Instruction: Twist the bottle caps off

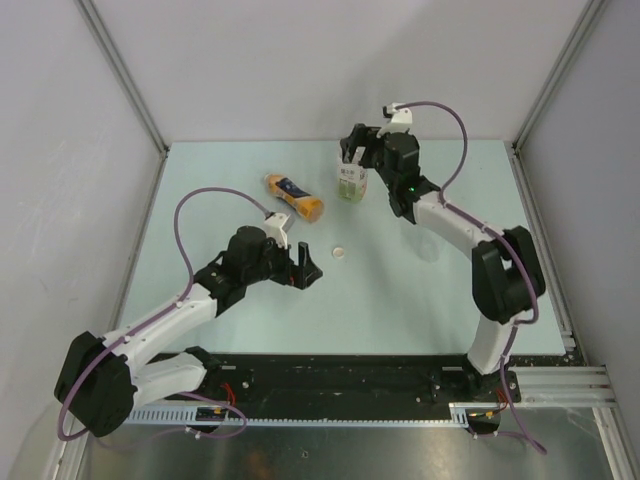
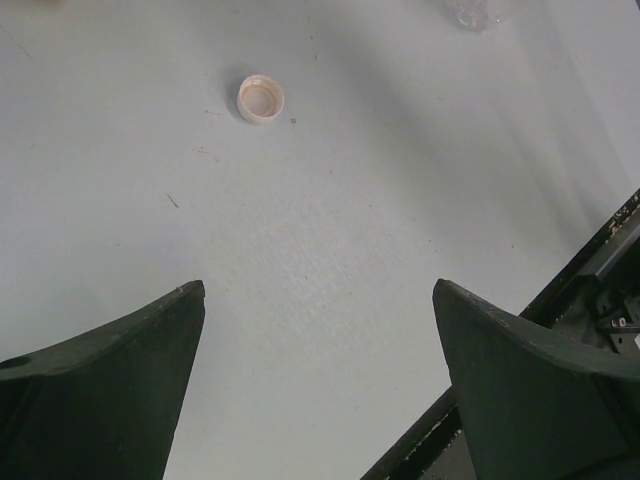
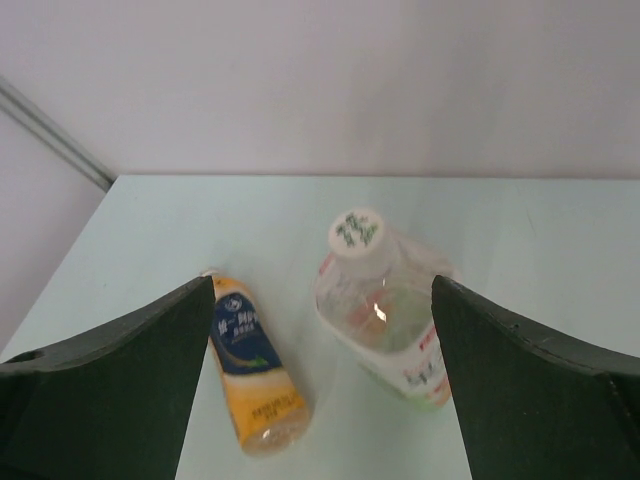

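Observation:
A whitish loose cap point(image 1: 340, 252) lies open side up on the table; it also shows in the left wrist view point(image 2: 260, 99). My left gripper point(image 1: 306, 268) point(image 2: 318, 288) is open and empty, low over the table just left of that cap. A clear bottle with a green label point(image 1: 349, 182) point(image 3: 395, 325) stands at the back, its white green-printed cap point(image 3: 357, 231) still on. My right gripper point(image 1: 353, 152) point(image 3: 322, 285) is open above it, touching nothing. An orange bottle point(image 1: 294, 198) point(image 3: 250, 375) lies on its side to the left. No blue cap shows.
A faint translucent object point(image 1: 430, 250) point(image 2: 476, 12) sits on the table right of the loose cap. White walls with metal posts close in the table on three sides. The black base rail point(image 1: 350, 375) runs along the near edge.

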`<state>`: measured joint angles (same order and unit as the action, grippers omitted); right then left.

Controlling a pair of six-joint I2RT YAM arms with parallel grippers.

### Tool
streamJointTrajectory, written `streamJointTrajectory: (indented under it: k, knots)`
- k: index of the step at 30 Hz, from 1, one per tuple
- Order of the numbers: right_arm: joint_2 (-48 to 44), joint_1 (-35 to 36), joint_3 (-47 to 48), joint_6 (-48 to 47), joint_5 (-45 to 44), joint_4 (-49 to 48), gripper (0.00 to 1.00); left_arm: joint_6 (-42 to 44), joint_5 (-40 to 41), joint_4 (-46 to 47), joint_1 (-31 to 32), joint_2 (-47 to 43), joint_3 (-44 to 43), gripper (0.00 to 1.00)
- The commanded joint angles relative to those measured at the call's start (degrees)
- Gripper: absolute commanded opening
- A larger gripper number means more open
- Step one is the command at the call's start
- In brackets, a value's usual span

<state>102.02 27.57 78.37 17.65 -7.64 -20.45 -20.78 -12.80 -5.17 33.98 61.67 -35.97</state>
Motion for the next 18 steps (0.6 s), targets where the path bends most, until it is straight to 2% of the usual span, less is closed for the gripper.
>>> streamJointTrajectory:
  k: [1, 7, 11, 15, 18]
  knots:
    - [6.4, 0.4, 9.6, -2.5, -2.7, 0.5, 0.93, 2.1, -2.6, 1.3, -0.3, -0.6, -0.3, 0.99]
    - [16.4, 0.8, 23.5, -4.9, -4.0, 9.7, 0.92, 2.9, -3.6, 1.3, -0.3, -1.2, -0.2, 0.99]
    - [19.7, 1.9, 27.6, -7.9, -7.5, 12.3, 0.86, 3.0, -3.6, 1.3, -0.3, -1.3, -0.1, 0.99]
    - [20.3, 3.5, 27.3, -11.6, -14.1, 12.0, 0.78, 3.2, -3.8, 1.3, -0.3, -1.3, -0.1, 0.99]
    - [20.6, 4.1, 27.1, -13.0, -17.4, 12.0, 0.65, 3.3, -4.1, 1.3, -0.3, -1.6, -0.2, 0.99]
